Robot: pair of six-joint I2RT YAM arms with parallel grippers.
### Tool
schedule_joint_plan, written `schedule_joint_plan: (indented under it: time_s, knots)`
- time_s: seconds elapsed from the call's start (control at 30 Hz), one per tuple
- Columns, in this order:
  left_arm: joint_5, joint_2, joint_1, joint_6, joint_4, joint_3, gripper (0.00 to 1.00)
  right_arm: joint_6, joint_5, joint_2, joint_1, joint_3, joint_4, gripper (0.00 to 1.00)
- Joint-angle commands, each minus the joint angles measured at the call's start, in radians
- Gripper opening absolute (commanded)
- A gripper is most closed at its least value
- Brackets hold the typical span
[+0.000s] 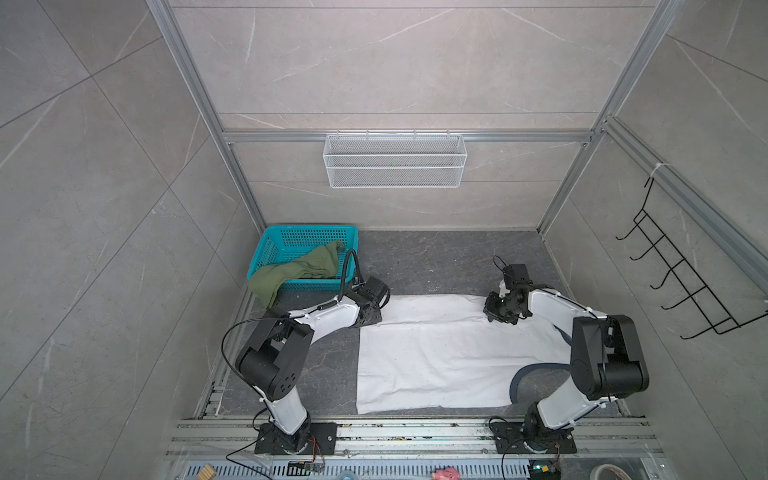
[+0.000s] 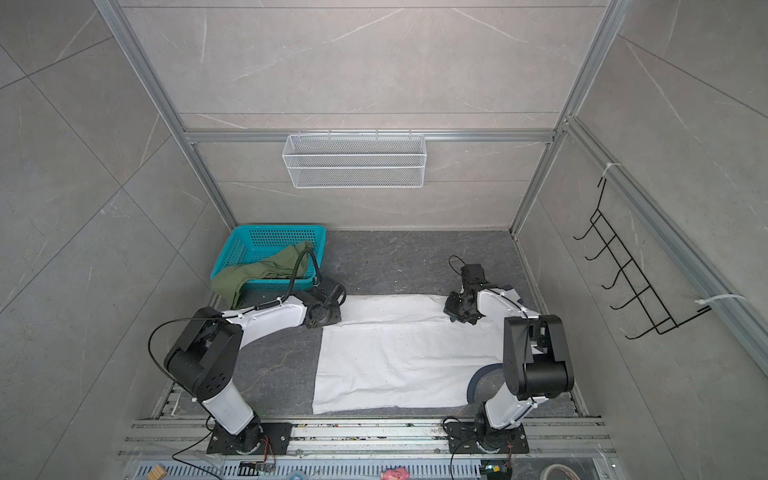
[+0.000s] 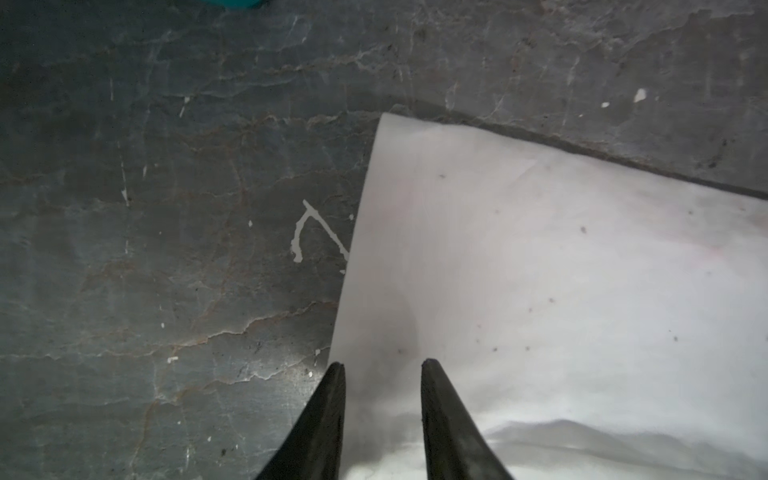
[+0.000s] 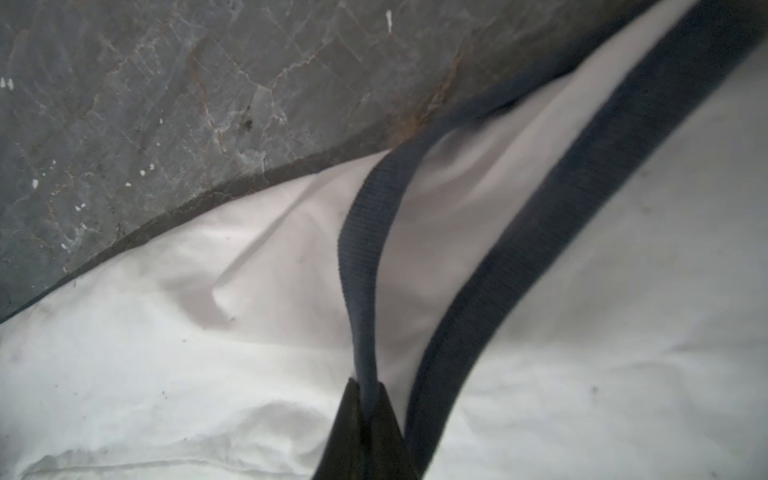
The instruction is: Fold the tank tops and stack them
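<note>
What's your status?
Right gripper shut on white tank top trim. Left gripper open over its edge. Olive tank top draped over teal basket rim. Nothing in the way.

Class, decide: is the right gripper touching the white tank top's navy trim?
Touching. The right wrist view shows the right gripper shut on the navy trim of the white tank top.
</note>
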Motion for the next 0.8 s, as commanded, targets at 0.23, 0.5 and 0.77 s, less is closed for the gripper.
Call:
schedule_joint_plan:
  time_s: [0.23,0.5,0.77]
  knots:
    - [-0.014,-0.076,0.0,-0.034,0.002,-0.102,0.22,0.039,0.057,-0.134,0.002,-0.15,-0.017,0.18]
    - [-0.086,-0.184,-0.053,-0.006,-0.079,-0.069,0.27,0.037,0.137,-0.137,-0.003,-0.087,-0.085,0.51]
    - [0.001,-0.102,-0.092,0.093,-0.035,0.102,0.4,0.063,0.27,-0.103,-0.099,0.118,-0.191,0.55]
